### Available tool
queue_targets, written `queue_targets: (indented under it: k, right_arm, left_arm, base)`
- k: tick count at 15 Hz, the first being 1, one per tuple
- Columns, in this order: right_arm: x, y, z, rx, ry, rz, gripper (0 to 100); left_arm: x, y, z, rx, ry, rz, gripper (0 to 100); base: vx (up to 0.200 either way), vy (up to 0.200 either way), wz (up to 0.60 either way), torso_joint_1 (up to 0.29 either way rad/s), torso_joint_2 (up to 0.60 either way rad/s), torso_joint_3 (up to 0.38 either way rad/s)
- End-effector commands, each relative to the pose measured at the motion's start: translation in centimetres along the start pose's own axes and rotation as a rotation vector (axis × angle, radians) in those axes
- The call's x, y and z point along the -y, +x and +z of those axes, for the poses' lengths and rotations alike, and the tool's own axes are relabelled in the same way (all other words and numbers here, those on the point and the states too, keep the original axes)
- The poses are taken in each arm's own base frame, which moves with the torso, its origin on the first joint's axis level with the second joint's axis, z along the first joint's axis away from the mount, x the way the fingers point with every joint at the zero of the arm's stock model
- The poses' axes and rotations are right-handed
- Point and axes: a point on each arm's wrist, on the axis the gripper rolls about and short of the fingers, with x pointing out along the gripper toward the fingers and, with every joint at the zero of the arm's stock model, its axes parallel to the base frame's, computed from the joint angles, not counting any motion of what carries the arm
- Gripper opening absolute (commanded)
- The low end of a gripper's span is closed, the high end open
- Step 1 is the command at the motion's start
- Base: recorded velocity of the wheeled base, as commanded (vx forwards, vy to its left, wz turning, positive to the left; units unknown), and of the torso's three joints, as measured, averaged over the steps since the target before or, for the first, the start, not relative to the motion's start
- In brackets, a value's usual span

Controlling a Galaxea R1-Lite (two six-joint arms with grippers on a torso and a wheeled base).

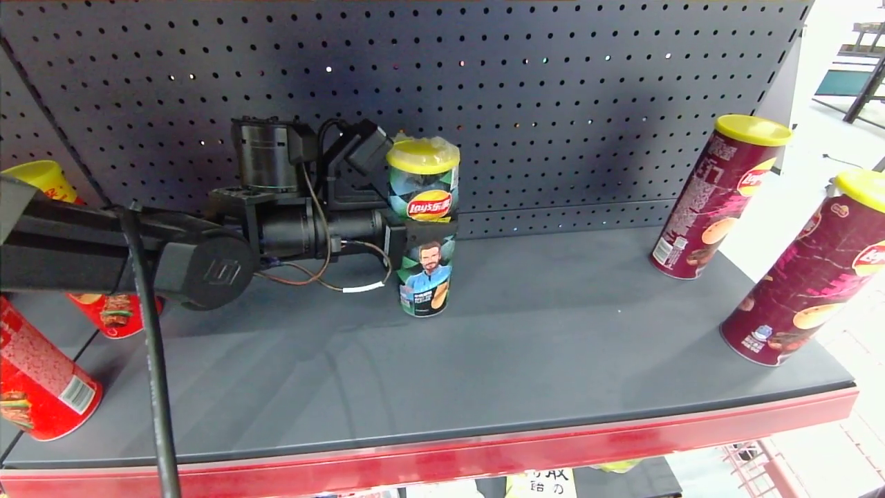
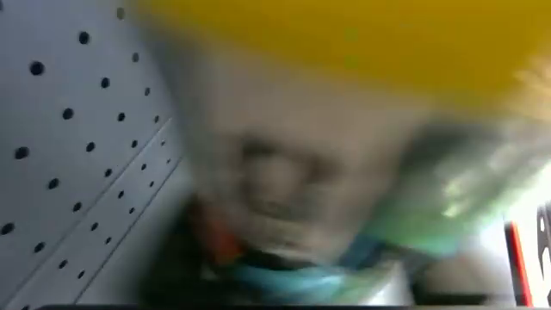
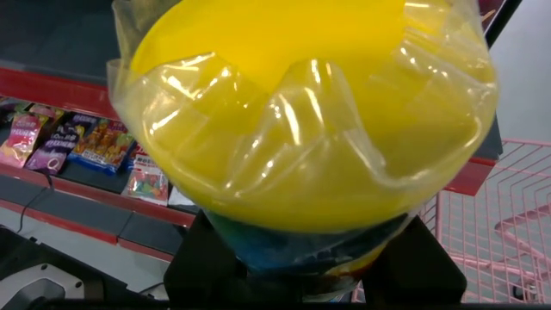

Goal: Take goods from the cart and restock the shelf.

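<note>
Yellow-lidded and teal-bodied, the chip can (image 1: 423, 200) stands upright near the middle of the grey shelf (image 1: 553, 325), just in front of the pegboard back (image 1: 553, 104), its base apparently on the deck. The left gripper (image 1: 425, 234) is clamped around its mid-body from the side. The right gripper (image 3: 310, 271) holds a second can (image 3: 293, 112), film-wrapped at the lid, with the pink cart (image 3: 508, 220) beyond it. Judgement: placement is the step in hand. Confirm the base sits flat before loosening the jaws, open only enough to clear, then retreat level along the arm's line so neither finger tips the can. Leave room alongside for the second can.
</note>
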Motion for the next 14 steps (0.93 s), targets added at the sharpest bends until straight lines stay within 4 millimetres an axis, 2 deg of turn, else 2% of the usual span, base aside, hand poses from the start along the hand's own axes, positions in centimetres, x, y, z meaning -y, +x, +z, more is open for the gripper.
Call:
queue_targets:
  k: [1, 4, 10, 14]
  right_arm:
    - [0.0, 0.0, 0.0, -0.002, 0.0, 0.001, 0]
    - [0.0, 0.1, 0.0, -0.004, 0.008, 0.001, 0]
    - [0.0, 0.1, 0.1, -0.004, 0.008, 0.004, 0]
    - [0.0, 0.1, 0.1, -0.005, 0.008, 0.006, 0]
  left_arm:
    - [0.2, -0.2, 0.0, -0.001, -0.001, -0.003, 0]
    - [1.7, -2.1, 0.0, -0.011, -0.013, -0.023, 0]
    - [6.8, -8.0, -0.8, -0.031, -0.042, -0.09, 0]
    - [8.8, -10.2, -1.9, -0.046, -0.057, -0.108, 0]
  base:
    - [0.0, 0.0, 0.0, 0.0, 0.0, 0.0]
    - [0.0, 0.0, 0.0, 0.0, 0.0, 0.0]
    - [0.0, 0.0, 0.0, 0.0, 0.0, 0.0]
    - [0.0, 0.0, 0.0, 0.0, 0.0, 0.0]
